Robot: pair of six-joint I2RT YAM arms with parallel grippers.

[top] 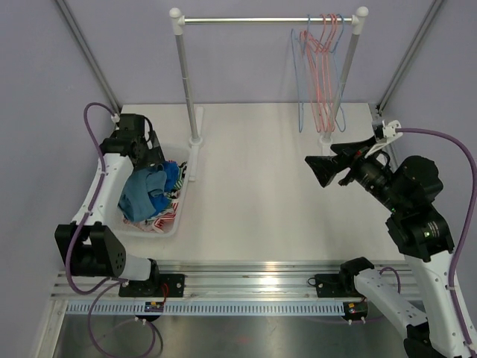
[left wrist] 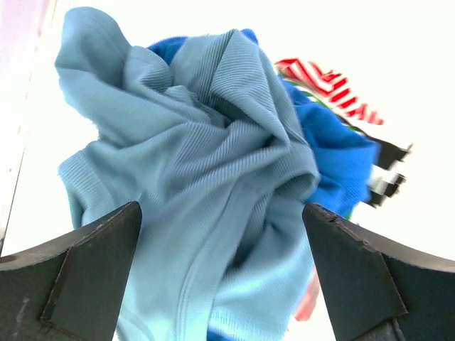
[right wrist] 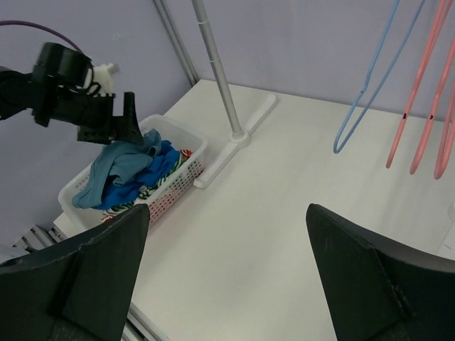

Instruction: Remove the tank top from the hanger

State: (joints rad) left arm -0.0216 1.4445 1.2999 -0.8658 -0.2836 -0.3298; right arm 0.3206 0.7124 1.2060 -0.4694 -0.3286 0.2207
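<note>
- Fingers (left wrist: 92,263) of the left gripper (left wrist: 220,209) stand spread wide, holding nothing, just above the crumpled light-blue ribbed tank top (left wrist: 192,156).
- That garment lies on top of the heap in the white slotted plastic basket (top: 177,224), over a bright-blue cloth (left wrist: 334,142) and a red-and-white striped one (left wrist: 327,82).
- The blue and pink wire hangers (top: 320,67) on the metal rail (top: 268,20) look bare, so the task seems barely begun.
- The right gripper (right wrist: 227,209) hangs over the white table (top: 261,186), its fingers parted and empty too.
- Lift the left gripper straight up with the jaws wide. A fold may be catching one finger, though the wrist view is too close to tell, and a sideways pull could drag the top out.
</note>
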